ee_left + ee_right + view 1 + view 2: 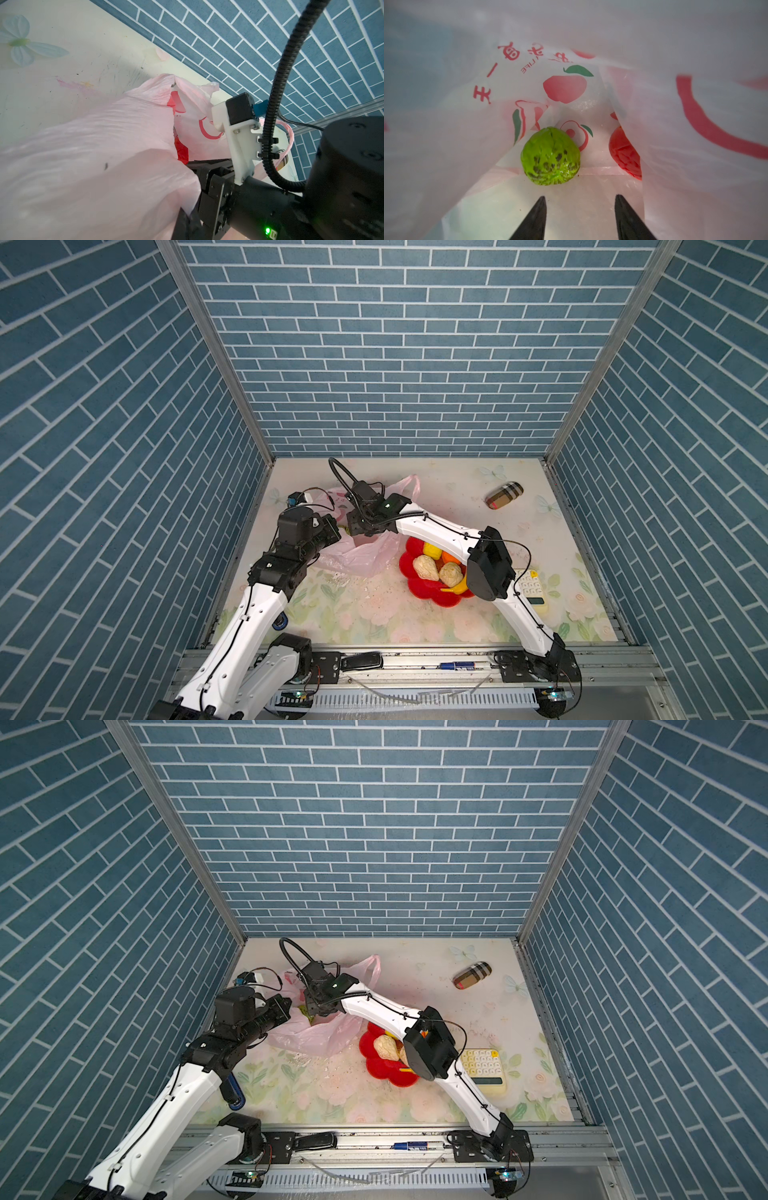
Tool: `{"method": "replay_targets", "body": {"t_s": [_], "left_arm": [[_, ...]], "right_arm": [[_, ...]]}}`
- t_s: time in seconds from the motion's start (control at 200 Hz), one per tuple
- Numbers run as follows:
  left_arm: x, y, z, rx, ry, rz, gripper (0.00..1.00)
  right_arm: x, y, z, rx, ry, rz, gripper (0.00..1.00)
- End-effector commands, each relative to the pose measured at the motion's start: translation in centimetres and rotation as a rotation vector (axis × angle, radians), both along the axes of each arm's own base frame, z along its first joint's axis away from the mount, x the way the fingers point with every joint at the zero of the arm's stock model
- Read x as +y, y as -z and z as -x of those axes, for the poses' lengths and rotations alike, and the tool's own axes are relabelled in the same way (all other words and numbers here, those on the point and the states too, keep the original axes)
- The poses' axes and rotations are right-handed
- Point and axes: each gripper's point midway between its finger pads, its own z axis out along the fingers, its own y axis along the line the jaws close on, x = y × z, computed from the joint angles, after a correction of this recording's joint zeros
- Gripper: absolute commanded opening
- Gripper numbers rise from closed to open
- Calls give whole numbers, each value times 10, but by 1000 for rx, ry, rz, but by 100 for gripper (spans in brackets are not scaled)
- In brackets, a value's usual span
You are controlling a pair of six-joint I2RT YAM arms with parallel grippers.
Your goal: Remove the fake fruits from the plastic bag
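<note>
While the left gripper (337, 531) is pinched tight on the edge of the bag (361, 558), the right gripper (579, 197) is poked inside it, fingers spread with nothing between them. The bumpy green ball (550, 155) sits on the bag floor just ahead of the tips, not touching. A wrinkled red fruit (625, 153) lies beside it, half behind a fold. Outside, two cream fruits (426, 567), the banana (455, 589) and the yellow lump (432, 549) are in the red dish (417, 591) right next to the bag.
</note>
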Motion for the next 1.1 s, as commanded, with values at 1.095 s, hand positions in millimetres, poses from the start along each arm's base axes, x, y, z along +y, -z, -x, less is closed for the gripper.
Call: {"method": "replay_targets", "body": {"t_s": [1.095], "left_arm": [[48, 121, 73, 247, -178, -111, 2]], "right_arm": [[44, 19, 24, 31, -258, -97, 70]]}}
